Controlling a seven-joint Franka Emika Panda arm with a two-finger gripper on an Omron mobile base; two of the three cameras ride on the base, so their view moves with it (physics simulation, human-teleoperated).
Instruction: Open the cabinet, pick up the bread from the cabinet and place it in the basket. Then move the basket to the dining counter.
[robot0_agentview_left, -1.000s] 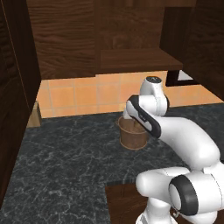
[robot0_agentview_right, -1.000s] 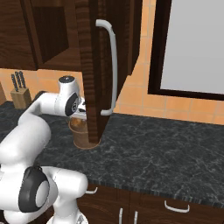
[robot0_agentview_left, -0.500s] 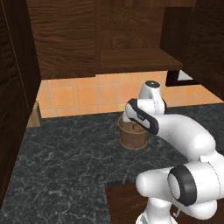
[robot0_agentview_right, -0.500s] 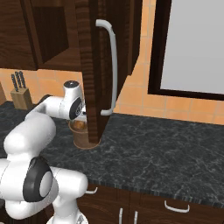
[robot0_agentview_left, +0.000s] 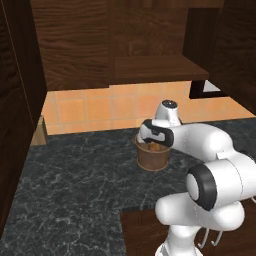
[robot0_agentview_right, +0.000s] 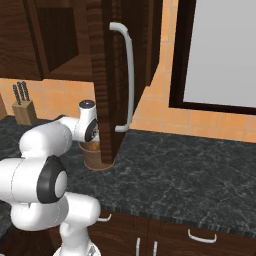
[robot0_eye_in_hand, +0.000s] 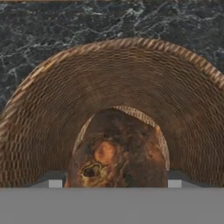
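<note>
Tool wide over bread in basket, cabinet door alongside.

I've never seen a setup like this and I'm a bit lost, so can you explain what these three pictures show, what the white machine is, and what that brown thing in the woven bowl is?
The white machine is a robot arm in a computer-drawn kitchen. Two pictures come from cameras behind it, one to each side; the third looks out from its hand.

On the black marbled worktop stands a small woven basket, under an open dark wood cabinet with a long silver handle. The arm bends down over the basket.

The hand picture looks straight into the basket, where a brown lump of bread is up near the rim. The gripper sits just above it with its fingers apart on either side; whether they touch the bread I cannot tell. A knife block stands further along.
</note>
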